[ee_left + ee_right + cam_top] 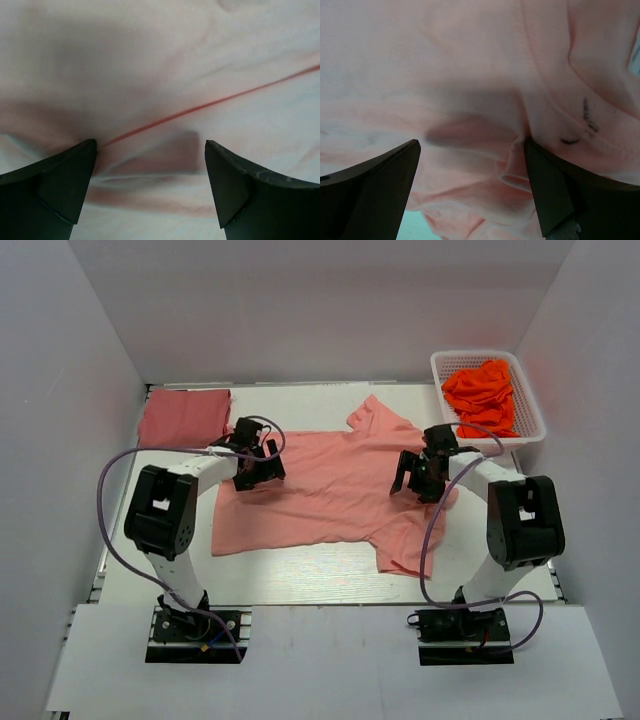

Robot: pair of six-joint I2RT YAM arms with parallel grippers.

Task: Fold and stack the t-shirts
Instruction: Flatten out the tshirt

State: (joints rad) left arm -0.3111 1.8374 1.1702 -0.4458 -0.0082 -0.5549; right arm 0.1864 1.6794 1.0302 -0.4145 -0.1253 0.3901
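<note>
White table (300, 575), pink t-shirt (335, 490) beneath left gripper (260, 468) and right gripper (412, 476), both open, perhaps touching

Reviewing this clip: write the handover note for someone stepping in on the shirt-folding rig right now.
Left gripper: open, holding nothing, close over the left end of the salmon-pink t-shirt.
Right gripper: open, holding nothing, over the same shirt's right end, between the sleeves.
Things: the pink shirt lies spread out mid-table, unfolded. The rose-red t-shirt lies folded at the far left corner. Orange cloth is bunched in the white basket at the far right.
Done: one shirt folded.
Left: fold the pink shirt and stack it on the rose-red one; the basket's cloth probably comes after.
</note>
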